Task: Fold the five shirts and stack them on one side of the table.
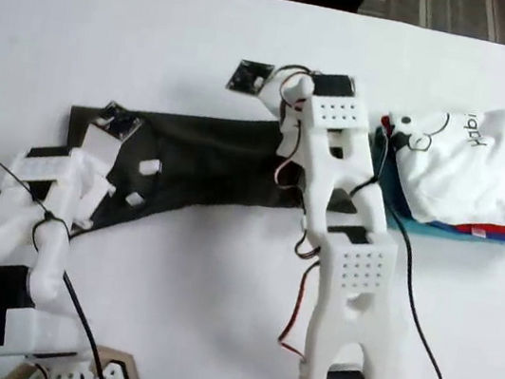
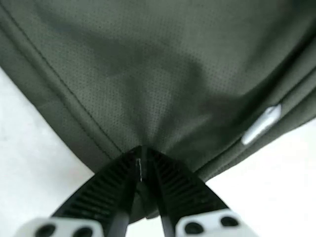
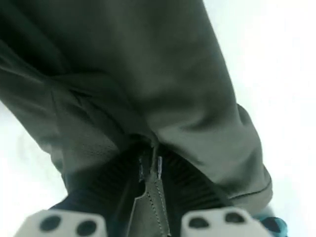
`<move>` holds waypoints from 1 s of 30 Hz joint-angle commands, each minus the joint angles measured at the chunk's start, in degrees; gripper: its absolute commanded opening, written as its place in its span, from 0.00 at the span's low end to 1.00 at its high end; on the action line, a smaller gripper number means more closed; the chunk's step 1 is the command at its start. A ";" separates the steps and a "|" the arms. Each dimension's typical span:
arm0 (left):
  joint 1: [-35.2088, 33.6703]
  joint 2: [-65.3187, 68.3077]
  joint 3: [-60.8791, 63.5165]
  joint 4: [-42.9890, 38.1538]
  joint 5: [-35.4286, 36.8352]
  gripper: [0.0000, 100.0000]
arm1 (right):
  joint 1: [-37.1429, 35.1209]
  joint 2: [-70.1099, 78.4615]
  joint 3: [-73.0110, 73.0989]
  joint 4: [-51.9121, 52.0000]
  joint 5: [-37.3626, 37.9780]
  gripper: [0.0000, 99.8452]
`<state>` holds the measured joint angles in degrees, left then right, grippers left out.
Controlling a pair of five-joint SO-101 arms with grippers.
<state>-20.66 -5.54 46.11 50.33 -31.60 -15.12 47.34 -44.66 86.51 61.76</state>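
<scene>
A dark olive shirt (image 1: 208, 168) lies stretched across the middle of the white table (image 1: 214, 309), folded into a long band. My left gripper (image 1: 113, 129) is shut on the shirt's left end; in the left wrist view its black fingers (image 2: 123, 177) pinch a fold of the fabric (image 2: 163, 84). My right gripper (image 1: 289, 109) is shut on the shirt's right end, and the right wrist view shows cloth (image 3: 148, 79) clamped between its pads (image 3: 118, 182). A stack of folded shirts (image 1: 471, 176), white on top of red and blue ones, sits at the right side.
A small white tag (image 2: 261, 123) shows on the olive shirt. Cables (image 1: 411, 282) run from the right arm across the table's front. The far edge of the table and its front centre are bare.
</scene>
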 commanded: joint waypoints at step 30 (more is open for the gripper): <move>0.79 -1.23 -0.04 -0.88 0.00 0.03 | -0.04 -23.78 20.40 6.46 -18.90 0.02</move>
<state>-20.66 -5.54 46.11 50.33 -31.60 -13.45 32.92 -33.49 98.29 43.47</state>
